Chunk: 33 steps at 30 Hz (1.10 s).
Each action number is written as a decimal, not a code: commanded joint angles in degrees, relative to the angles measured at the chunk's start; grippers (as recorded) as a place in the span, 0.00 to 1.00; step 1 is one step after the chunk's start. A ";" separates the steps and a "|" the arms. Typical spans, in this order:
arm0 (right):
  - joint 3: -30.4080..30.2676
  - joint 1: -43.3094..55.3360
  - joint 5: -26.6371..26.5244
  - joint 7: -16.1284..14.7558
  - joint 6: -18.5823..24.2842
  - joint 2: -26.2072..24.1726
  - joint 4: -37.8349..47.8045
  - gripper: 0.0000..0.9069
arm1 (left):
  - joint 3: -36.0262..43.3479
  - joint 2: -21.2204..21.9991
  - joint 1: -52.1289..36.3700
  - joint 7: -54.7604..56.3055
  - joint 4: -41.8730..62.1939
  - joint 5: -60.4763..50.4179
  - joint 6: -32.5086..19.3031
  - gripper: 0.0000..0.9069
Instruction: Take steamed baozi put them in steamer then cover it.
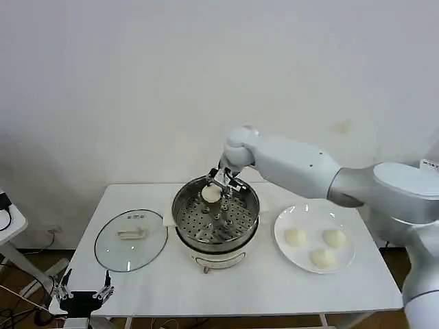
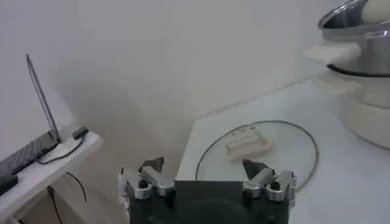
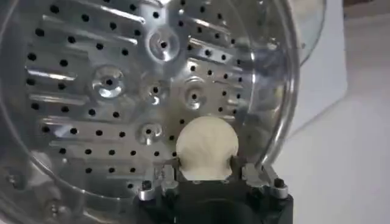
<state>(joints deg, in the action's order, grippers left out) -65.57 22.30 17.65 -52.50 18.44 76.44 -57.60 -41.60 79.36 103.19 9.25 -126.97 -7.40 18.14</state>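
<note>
Cream-white and smooth, one steamed baozi (image 3: pixel 206 149) is sitting between the fingers of the right gripper (image 1: pixel 218 191), which is closing on it from both sides and holding it just above the perforated floor of the steamer (image 1: pixel 189 209), toward the basket's far rim. Being round, the bun is showing no long axis and no particular heading; what can be said is that its domed face is turning away from the pincer toward the holed steel below. The step in hand looks like the first placement: the bun is being carried in, and three more baozi (image 1: pixel 322 247) are waiting on the white plate (image 1: pixel 282 229), well off to the pincer's right on the table (image 1: pixel 274 291). Next, I judge, the pincer is needing to lower a little until the bun is resting on the floor, spread its fingers, then rise clear of the rim before heading for the plate. Beyond the steamer on the pincer's other side, the cover (image 1: pixel 130 240) is lying flat on the table, its cream bar handle running roughly side to side across the glass. The left gripper (image 2: pixel 207 182) is hanging parked above the table top, by its near left corner, fingers spread wide and holding nothing.
</note>
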 commanded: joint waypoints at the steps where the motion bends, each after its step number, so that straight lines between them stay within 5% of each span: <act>1: -0.17 -1.58 5.22 1.83 4.72 1.76 4.15 0.63 | 0.01 -0.04 0.00 0.00 0.14 0.00 0.04 1.00; 7: -0.14 -1.77 4.79 1.93 5.12 2.01 4.29 0.63 | 0.01 -0.06 -0.17 -0.03 0.31 -0.03 0.09 1.00; 9: -0.34 -1.71 4.47 1.96 5.49 2.05 4.30 0.77 | 0.05 -0.04 -0.27 -0.04 0.32 -0.03 0.14 1.00; 10: -0.37 -1.72 4.24 2.10 5.69 2.08 4.33 1.00 | 0.07 -0.01 -0.31 -0.05 0.30 -0.04 0.16 1.00; 16: -0.53 0.41 -1.19 1.68 3.53 0.77 1.66 1.00 | 0.26 0.07 -0.27 -0.04 0.11 -0.10 0.22 1.00; 21: -2.80 9.67 -9.95 -1.66 -8.38 -5.75 -10.21 1.00 | 0.20 -0.28 -0.01 -0.30 -0.37 -0.05 0.62 1.00; 26: -4.88 16.66 -18.91 -2.98 -14.90 -17.53 -19.83 1.00 | 0.77 -1.19 0.79 -1.10 -1.37 0.06 1.26 1.00; 33: -5.42 15.43 -20.08 -3.97 -21.31 -34.38 -26.56 1.00 | 1.01 -2.66 -0.04 -5.37 -2.54 0.76 2.52 1.00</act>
<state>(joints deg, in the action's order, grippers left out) -69.53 32.70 5.97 -54.51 9.04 64.18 -70.43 -40.72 77.09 103.07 6.16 -129.23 -6.57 20.46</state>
